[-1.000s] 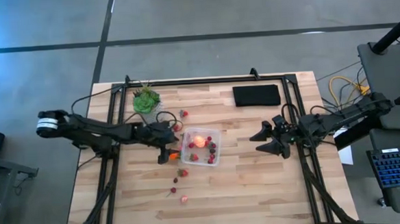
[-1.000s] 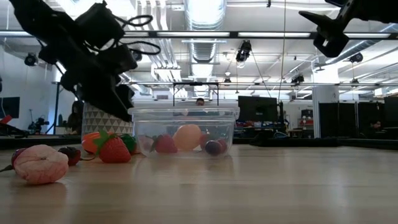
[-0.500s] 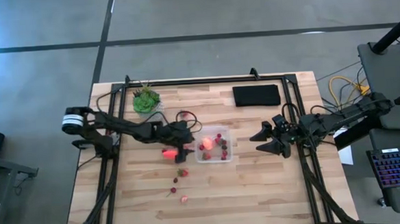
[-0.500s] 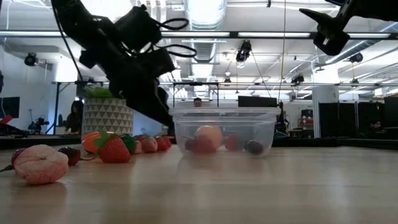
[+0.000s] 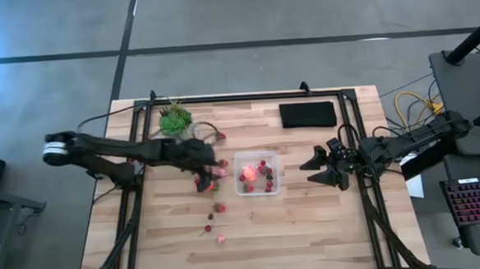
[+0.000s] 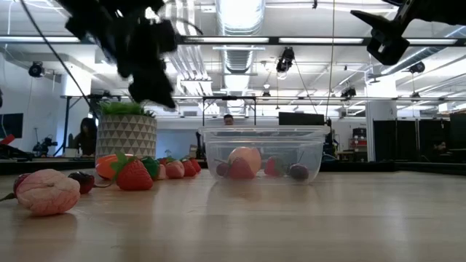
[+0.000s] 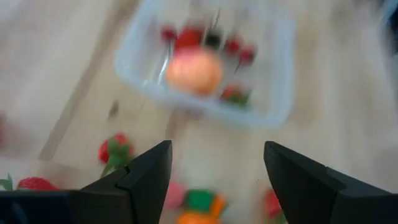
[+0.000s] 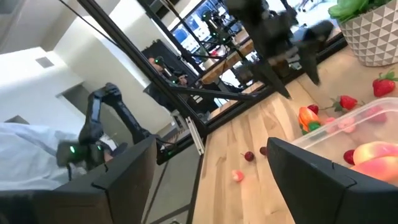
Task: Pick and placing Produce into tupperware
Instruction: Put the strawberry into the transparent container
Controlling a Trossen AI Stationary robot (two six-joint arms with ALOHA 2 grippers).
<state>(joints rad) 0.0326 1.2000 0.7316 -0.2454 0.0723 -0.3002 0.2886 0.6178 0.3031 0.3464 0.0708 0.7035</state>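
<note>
1. I see the tupperware (image 5: pixel 256 173) at frame centre in the high view, holding the pink-red round fruit (image 5: pixel 248 173) and several small berries; half a second ago it sat in the same spot, after sliding right from its place a second ago.
2. Loose strawberries (image 6: pixel 133 175) and the orange carrot piece (image 6: pixel 109 166) lie just left of it.
3. My left gripper (image 5: pixel 202 155) has risen, fingers spread wide and empty, so another pick is due.
4. My right gripper (image 5: pixel 317 163) waits at centre right, fingers apart.
</note>
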